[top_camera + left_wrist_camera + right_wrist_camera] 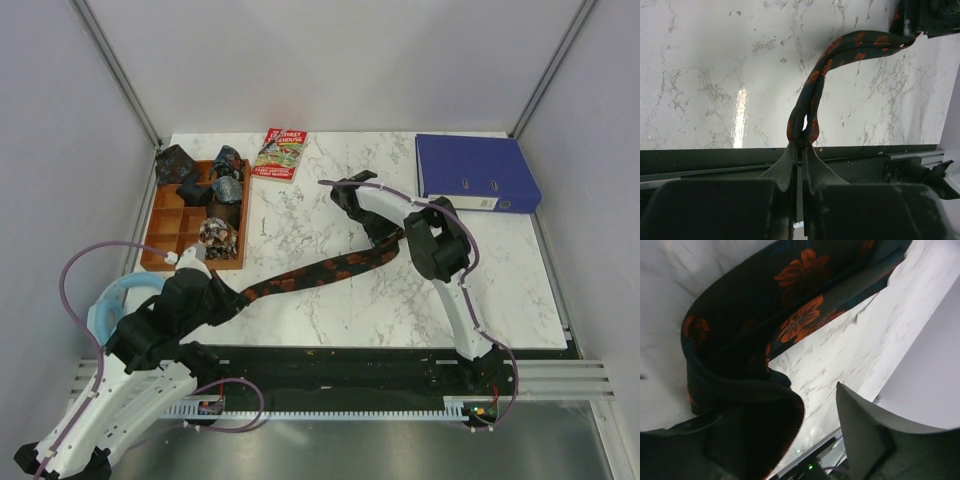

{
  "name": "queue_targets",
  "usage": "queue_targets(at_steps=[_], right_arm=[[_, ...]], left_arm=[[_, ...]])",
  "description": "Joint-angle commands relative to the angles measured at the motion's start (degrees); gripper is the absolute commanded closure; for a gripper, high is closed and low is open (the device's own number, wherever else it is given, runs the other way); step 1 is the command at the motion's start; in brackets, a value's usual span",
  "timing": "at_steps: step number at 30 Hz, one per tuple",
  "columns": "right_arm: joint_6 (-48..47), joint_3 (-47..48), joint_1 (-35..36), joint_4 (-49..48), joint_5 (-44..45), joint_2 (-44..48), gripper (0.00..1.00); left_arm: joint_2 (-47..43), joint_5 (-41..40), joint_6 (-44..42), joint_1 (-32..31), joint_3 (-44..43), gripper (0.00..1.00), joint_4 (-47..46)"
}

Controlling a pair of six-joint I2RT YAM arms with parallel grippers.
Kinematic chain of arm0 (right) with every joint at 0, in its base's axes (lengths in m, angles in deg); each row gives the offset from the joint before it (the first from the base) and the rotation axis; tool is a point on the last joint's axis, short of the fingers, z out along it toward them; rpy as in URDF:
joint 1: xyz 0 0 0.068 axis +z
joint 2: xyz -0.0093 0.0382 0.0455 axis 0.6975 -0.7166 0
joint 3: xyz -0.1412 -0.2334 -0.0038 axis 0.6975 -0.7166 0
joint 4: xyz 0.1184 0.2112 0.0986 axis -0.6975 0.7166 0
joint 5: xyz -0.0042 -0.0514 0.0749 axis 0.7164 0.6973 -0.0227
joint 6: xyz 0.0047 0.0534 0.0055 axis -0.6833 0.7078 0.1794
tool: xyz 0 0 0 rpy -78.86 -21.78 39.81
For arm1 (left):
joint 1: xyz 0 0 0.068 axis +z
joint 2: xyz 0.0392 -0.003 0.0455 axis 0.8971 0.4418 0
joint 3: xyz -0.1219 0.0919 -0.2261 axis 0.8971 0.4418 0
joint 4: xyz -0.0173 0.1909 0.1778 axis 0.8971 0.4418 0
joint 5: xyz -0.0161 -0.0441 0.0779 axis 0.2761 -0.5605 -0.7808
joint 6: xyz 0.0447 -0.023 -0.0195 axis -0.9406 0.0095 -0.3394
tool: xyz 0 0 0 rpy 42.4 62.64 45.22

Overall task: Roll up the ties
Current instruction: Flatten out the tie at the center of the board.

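Over at ten o'clock on the table, the wooden tray holds several small dark bundles, so by the look of it part of the job is done. The long tie is another matter: it slopes down through the air over the marble, running from about eight o'clock in toward the centre, with no coil started that these views show, so all of its rolling is left to do, along with any tucking into the tray. The left gripper is clenched tight on the near end of it, with the fabric folded into a little loop just above the fingertips and the strap sloping down toward the other arm. That left arm is raised at the near edge, reaching in toward two o'clock. The right arm is arched up and folded over, wrist pointing back toward four o'clock, hovering at the tie's far end. The right gripper has its jaws standing apart, bare marble showing between them; the tie drapes over and around one finger but nothing is pinched.
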Motion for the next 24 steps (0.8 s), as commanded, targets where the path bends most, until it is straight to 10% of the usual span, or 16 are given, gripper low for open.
queue_targets(at_steps=[1, 11, 24], right_arm=[[-3.56, 11.20, 2.60, 0.57, 0.05, -4.54, 0.21], [7.93, -21.90, -13.12, -44.83, -36.35, 23.58, 0.16], [17.43, -28.34, -21.04, -56.84, -45.08, 24.73, 0.10]], left_arm=[[-1.63, -0.84, 4.75, -0.06, 1.13, 0.98, -0.81], [-5.86, -8.05, 6.96, -0.06, -4.75, 0.98, 6.75], [-9.28, -7.78, 6.60, -0.06, -8.87, 0.98, 12.81]])
